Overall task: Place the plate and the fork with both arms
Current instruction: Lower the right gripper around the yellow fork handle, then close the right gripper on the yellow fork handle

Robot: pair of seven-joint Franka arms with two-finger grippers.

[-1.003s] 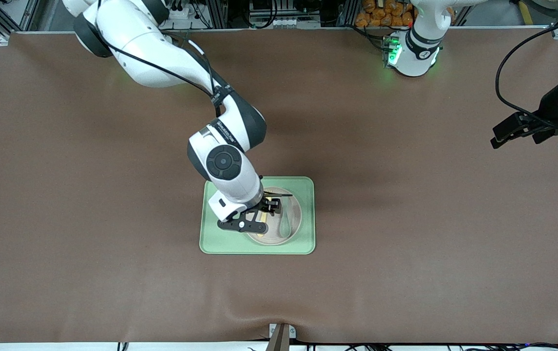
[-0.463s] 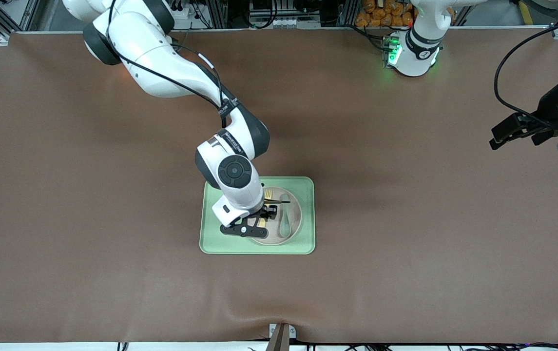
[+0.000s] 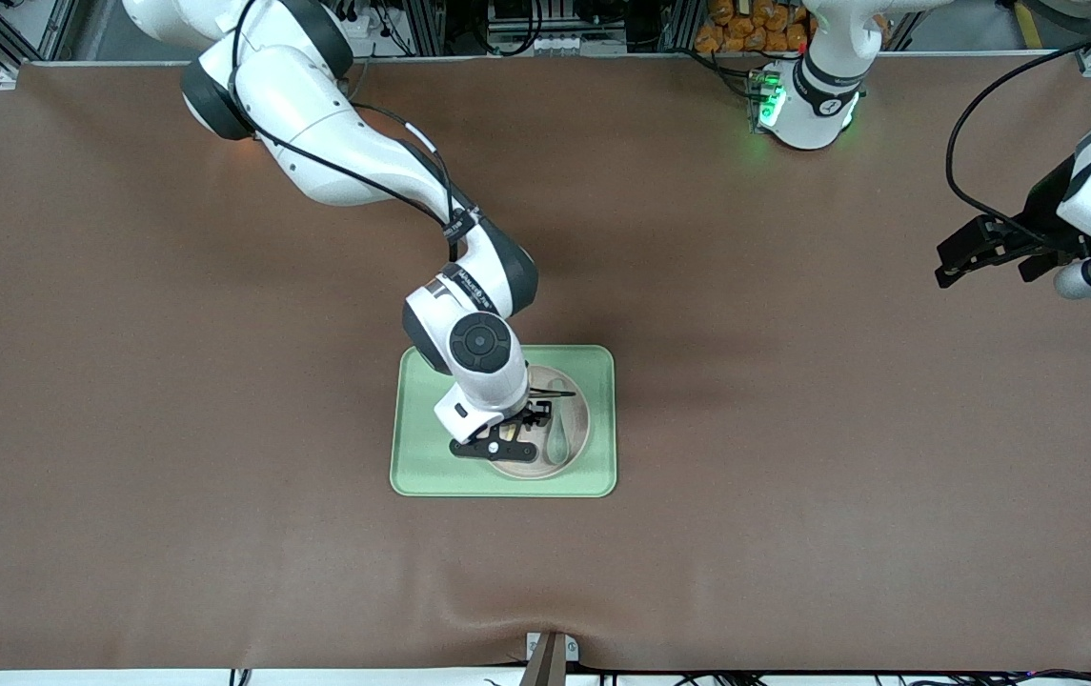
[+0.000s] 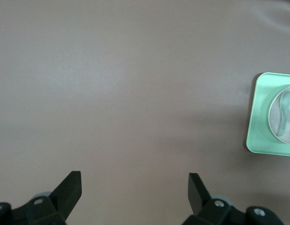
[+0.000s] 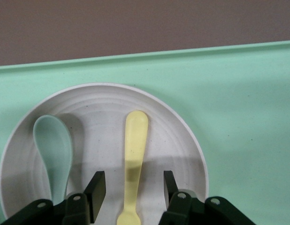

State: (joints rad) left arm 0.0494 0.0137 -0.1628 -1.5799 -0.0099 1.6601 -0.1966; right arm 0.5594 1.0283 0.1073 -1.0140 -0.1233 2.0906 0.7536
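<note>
Hovering low over the plate (image 5: 103, 154), my right gripper (image 5: 133, 194) has its fingers (image 5: 95, 187) spread on either side of the fork (image 5: 134, 154), clear of its handle and not pinching it. The fork lies in the plate, and beside it in the same plate lies a grey-green spoon (image 5: 53, 150). The plate sits on the green tray (image 3: 421, 457), toward the side of the tray that faces the left arm's end of the worktop (image 3: 221, 534). My left gripper (image 4: 133, 187) waits in the air over bare worktop, well apart from the tray toward the left arm's end, its fingers spread wide and holding nothing.
</note>
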